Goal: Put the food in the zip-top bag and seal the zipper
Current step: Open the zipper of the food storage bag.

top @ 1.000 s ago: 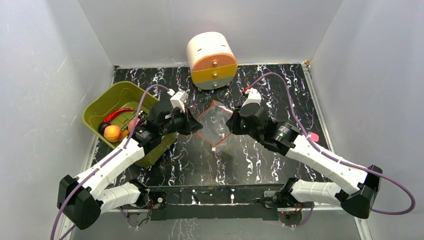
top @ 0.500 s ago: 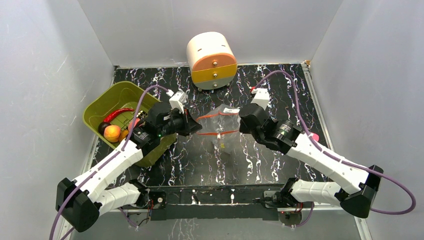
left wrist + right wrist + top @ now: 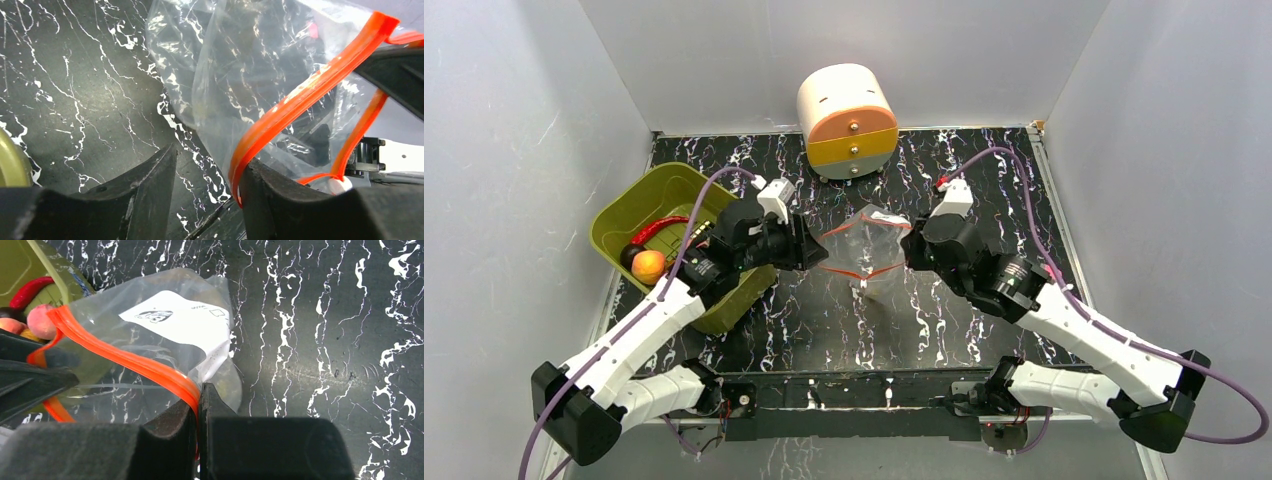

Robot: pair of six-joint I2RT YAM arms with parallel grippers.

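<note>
Hanging between the two arms over the middle of the black marbled table (image 3: 964, 170), the zip-top bag (image 3: 864, 250) had its mouth spread. The two halves of the orange zipper (image 3: 862, 229) bowed apart from each other. The right gripper (image 3: 200, 397) was pressed closed on one end of that strip, its jaws meeting with the orange edge pinched between them. The left gripper (image 3: 210, 160) stood with its jaws parted. The strip lay against the inner face of one finger (image 3: 260, 185), while the other finger stood apart from it, with bare table showing in the gap. A white label (image 3: 175, 320) sat on the clear film near the pinched end. The food (image 3: 649, 266) lay in the olive-green basket (image 3: 629, 200) at the table's left edge (a peach-coloured round fruit, a long red piece and a dark ball could be made out), just beside the left arm. A drum-shaped drawer unit (image 3: 847, 120) stood at the back, well apart from the bag.
</note>
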